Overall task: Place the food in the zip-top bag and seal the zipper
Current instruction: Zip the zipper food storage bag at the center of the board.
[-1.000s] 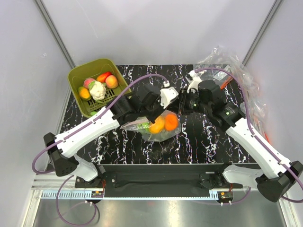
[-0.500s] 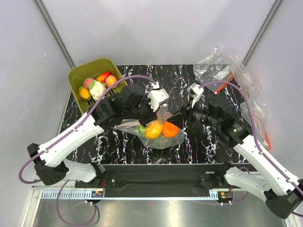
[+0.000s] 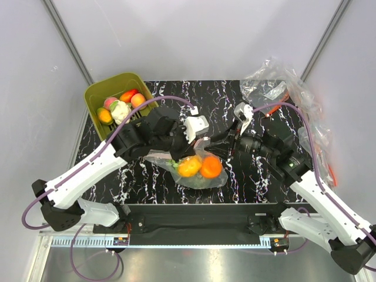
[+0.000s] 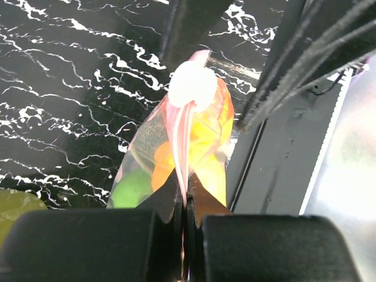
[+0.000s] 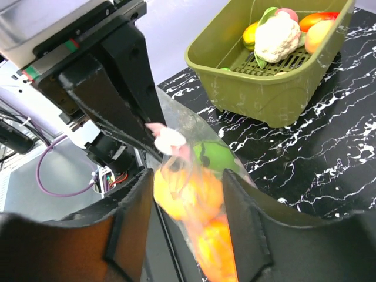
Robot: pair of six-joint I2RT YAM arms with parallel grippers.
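The zip-top bag (image 3: 200, 175) hangs from my left gripper (image 3: 180, 154) above the table's front middle. It holds two oranges (image 3: 200, 167) and a green lime (image 4: 132, 188). In the left wrist view my left gripper (image 4: 185, 214) is shut on the pink zipper (image 4: 182, 147), with a white slider (image 4: 192, 84) at its far end. My right gripper (image 5: 187, 229) is open, and the bag's oranges (image 5: 194, 200) lie beyond its fingers (image 5: 126, 235). It shows right of the bag in the top view (image 3: 218, 147). More food lies in the tub: cauliflower (image 3: 121, 111), peach and red pieces (image 3: 134, 98).
The olive-green tub (image 3: 94, 97) stands at the back left, also in the right wrist view (image 5: 276, 94). A heap of plainer clear bags (image 3: 282, 82) lies at the back right. The table's front edge runs just below the hanging bag.
My left gripper has carried the bag toward the front edge. My right gripper has followed it forward and now has its open fingers near the bag's slider.
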